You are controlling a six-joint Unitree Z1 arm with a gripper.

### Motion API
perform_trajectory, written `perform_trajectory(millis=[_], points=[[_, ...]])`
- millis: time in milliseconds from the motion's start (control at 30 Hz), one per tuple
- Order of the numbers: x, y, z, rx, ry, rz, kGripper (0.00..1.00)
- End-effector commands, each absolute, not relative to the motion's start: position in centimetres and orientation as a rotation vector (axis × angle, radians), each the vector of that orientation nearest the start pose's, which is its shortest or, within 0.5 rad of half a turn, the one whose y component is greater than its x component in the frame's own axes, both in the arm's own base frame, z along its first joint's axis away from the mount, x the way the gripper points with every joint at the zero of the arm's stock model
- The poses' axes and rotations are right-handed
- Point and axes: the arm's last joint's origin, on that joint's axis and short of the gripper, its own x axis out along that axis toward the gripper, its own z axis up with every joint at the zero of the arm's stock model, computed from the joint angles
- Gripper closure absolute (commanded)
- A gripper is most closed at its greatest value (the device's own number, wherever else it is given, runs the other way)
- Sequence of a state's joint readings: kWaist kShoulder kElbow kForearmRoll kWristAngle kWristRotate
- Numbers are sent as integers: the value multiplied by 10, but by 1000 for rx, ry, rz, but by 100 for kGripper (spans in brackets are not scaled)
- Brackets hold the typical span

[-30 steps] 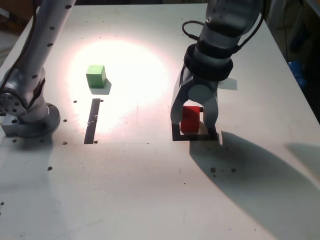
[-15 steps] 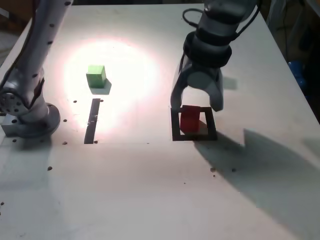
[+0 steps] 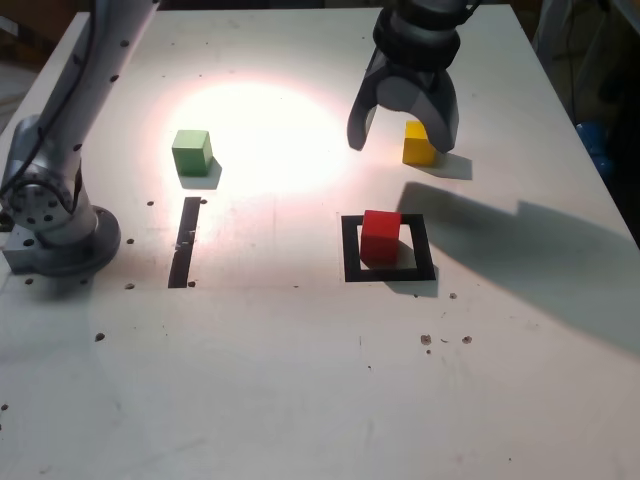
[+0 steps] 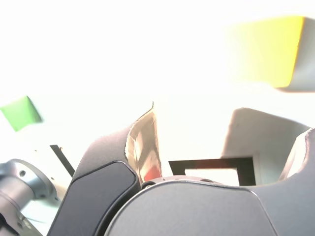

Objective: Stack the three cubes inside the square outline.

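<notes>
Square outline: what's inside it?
Inside the square outline, the red cube sits toward the exterior view's left, nothing on top. The floor beneath and just behind it is hidden.

Matt blk pincer (image 3: 403, 142), plastic-looking.

We see a broad white tabletop (image 3: 230, 390) with a smooth, pale surface, its far edge running across the upper part of the exterior view. A straight, narrow black strip (image 3: 185, 243) lies flat on it in the exterior view's left half, and we find the same strip in the wrist view. Beyond the strip, a bright patch of light washes out the white surface. We notice small dark specks scattered about, one (image 3: 99, 337) near the exterior view's left edge and another (image 3: 467, 340) in its right half. Past the table's right edge in that view, we make out a blurred blue object (image 3: 595, 148) against dark surroundings.
</notes>
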State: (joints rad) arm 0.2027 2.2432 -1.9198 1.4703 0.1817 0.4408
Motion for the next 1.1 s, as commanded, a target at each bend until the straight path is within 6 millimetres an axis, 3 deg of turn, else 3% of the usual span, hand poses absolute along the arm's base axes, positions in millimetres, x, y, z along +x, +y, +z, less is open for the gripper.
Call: perform_trajectory(millis=[0,267,433,567,700,800,1067], points=[[410,101,242,292,1840,-135,2],[429,122,230,310,1855,-168,6],[439,128,219,310,1873,-185,15],[443,130,215,309,1877,-178,32],[444,131,215,318,1875,-157,60],[445,132,216,326,1874,-150,70],[445,132,214,324,1880,-154,71]])
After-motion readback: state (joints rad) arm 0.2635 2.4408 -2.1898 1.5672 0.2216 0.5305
